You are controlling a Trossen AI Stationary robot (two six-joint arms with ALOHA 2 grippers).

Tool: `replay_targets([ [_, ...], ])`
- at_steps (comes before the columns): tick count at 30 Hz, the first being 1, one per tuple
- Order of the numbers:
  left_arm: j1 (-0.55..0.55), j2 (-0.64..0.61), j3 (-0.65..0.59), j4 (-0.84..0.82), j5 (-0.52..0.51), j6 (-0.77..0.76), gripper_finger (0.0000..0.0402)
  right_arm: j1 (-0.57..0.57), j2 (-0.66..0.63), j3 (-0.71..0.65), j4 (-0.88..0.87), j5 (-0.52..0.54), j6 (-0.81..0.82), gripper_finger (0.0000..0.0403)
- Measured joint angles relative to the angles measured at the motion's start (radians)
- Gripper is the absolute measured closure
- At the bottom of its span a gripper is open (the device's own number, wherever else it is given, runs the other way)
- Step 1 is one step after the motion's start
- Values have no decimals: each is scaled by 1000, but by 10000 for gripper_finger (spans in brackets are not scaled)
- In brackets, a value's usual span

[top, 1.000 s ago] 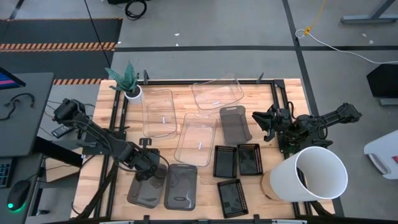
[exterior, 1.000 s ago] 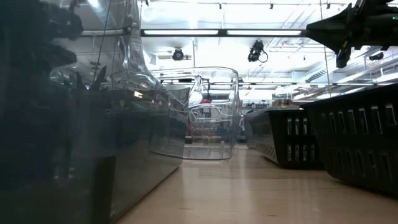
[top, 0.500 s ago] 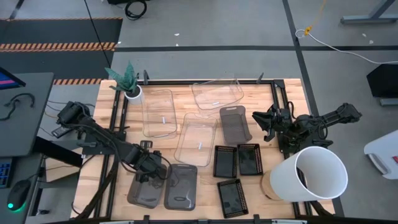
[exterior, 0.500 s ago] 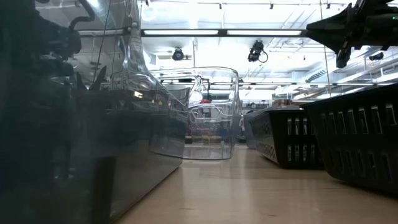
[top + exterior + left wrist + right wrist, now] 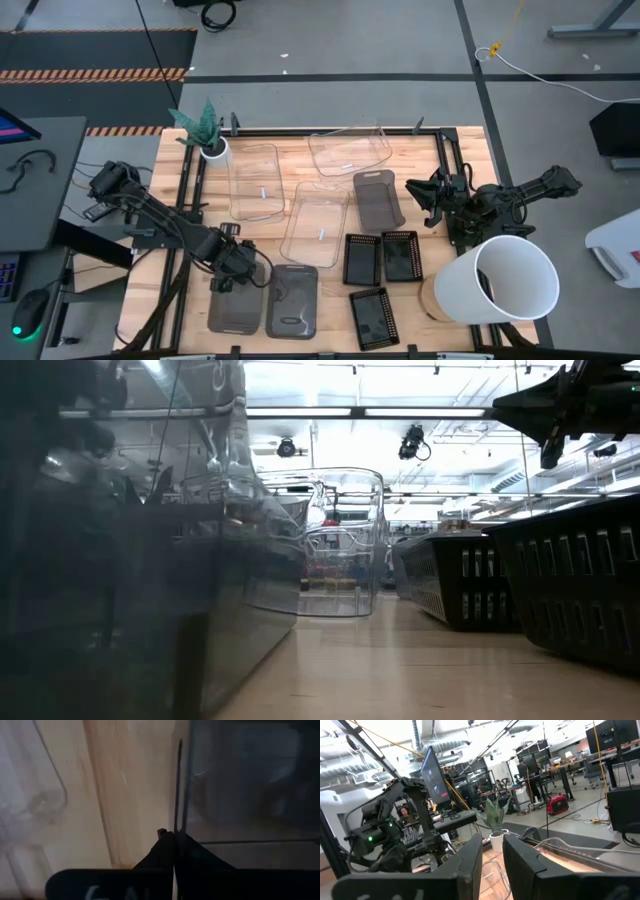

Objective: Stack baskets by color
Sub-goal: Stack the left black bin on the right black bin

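Two smoky grey baskets sit side by side at the table's near left: one (image 5: 236, 312) under my left gripper (image 5: 232, 272), the other (image 5: 291, 300) to its right. A third grey basket (image 5: 378, 198) lies mid-table. Three clear baskets (image 5: 255, 180) (image 5: 316, 222) (image 5: 348, 150) rest on their bottoms toward the far side. Three black mesh baskets (image 5: 362, 258) (image 5: 402, 254) (image 5: 370, 318) stand right of centre. My left gripper (image 5: 173, 837) points down and is shut on the left grey basket (image 5: 250, 780). My right gripper (image 5: 416, 198) waits raised at the right, open (image 5: 492, 855) with nothing between its fingers. My left gripper pinches the far short wall of the left grey basket at its rim (image 5: 178, 815), one finger inside the basket and one outside. The fingers come from above, pointing down. Whether the basket's bottom is off the table, I cannot tell.
A big white bucket (image 5: 505, 280) stands upright at the near right corner. A small white pot with a plant (image 5: 212, 145) stands at the far left corner. Bare wood (image 5: 440, 160) shows along the far right.
My left gripper has shut on the left grey basket's far wall and risen a little. The basket has shifted with it: from above it now lies squarer beside its neighbour, and its wall fills more of the low view.
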State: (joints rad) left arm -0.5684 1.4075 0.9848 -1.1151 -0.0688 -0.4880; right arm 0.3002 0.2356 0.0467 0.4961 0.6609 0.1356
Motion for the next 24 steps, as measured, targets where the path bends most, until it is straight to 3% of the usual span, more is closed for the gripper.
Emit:
replay_targets([
  [6,-1,-63,104,-77,84,-52,396,0,0,0,0,0,0,320],
  [13,1,-75,226,-86,91,-84,397,0,0,0,0,0,0,320],
  [24,66,-63,286,90,-68,-72,397,0,0,0,0,0,0,320],
])
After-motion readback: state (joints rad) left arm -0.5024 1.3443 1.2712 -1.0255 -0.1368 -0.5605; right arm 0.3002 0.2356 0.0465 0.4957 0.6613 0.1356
